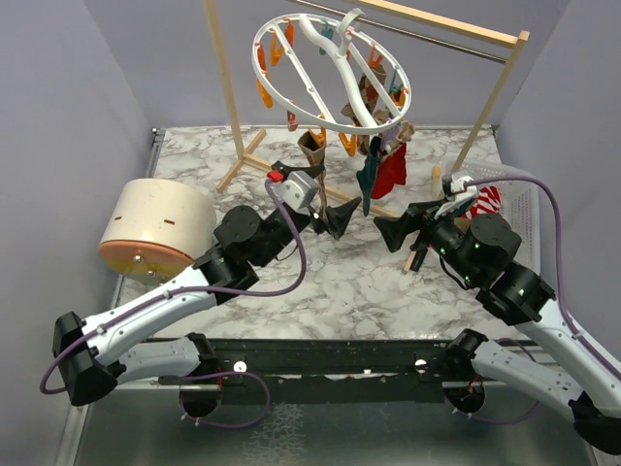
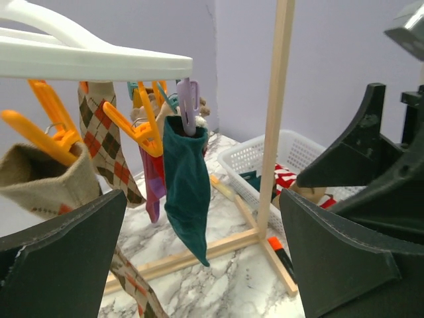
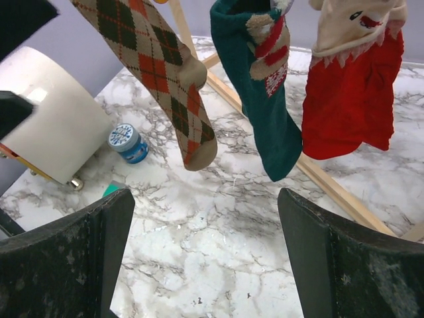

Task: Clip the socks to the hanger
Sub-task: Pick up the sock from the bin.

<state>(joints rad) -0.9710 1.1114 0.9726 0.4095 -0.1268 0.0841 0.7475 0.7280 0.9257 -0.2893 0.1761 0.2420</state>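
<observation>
The white round hanger hangs tilted from the wooden rack, with orange clips. Several socks hang clipped from it: a dark teal sock, a red sock with a tan cuff and a brown argyle sock. My left gripper is open and empty just below-left of the teal sock. My right gripper is open and empty just below-right of it. A red-white striped sock lies in the basket.
The wooden rack frame stands at the back, its base bars on the marble table. A white basket sits at the right. A round beige container lies at the left. A small blue tin stands near it.
</observation>
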